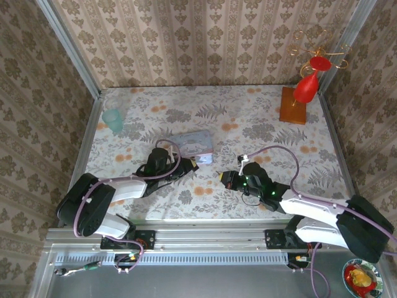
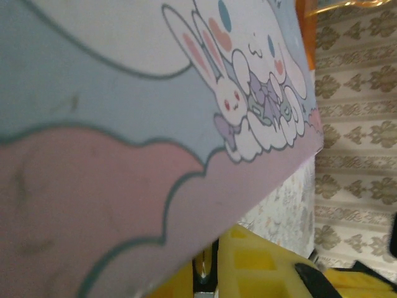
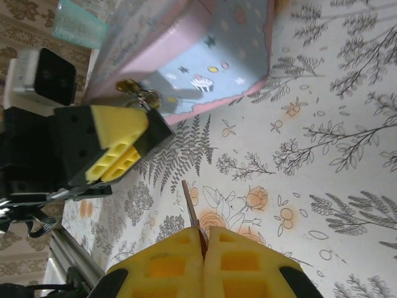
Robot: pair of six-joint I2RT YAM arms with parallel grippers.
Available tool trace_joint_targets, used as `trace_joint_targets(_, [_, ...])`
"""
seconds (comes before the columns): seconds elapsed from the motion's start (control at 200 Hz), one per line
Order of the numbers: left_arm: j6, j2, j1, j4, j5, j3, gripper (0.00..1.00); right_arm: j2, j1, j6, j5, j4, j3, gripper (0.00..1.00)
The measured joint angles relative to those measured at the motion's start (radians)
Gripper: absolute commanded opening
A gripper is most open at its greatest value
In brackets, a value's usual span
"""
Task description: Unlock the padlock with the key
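Right gripper [image 3: 203, 239] clamped tight on the key [image 3: 190, 202], blade aimed toward the tin [image 3: 205, 56]; padlock [image 3: 135, 92] hangs at the tin's front, left gripper [image 3: 154, 124] closed on it. That thin key could twist in the pinch and miss

tin [image 2: 124, 124]: blurred, cut off by edges | key [image 3: 190, 205]: head hidden between right gripper [image 3: 203, 233] fingers

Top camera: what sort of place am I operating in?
Probably a staged tabletop test cell: wallpaper panels in a metal frame, a floral-cloth table, a mounting rail at its near edge.
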Motion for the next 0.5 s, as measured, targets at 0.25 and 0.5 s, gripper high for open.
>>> trace_joint_targets(0.25, [-0.07, -0.012, 0.007, 0.027, -0.002, -0.013, 0.0, 0.122, 0.001, 0.079, -0.067, 0.098, 0.037, 0.0])
trace_joint_targets(0.5, [-0.103, -0.013, 0.007, 0.055, -0.002, -0.026, 0.0, 0.249, 0.001, 0.138, -0.136, 0.233, 0.091, 0.0])
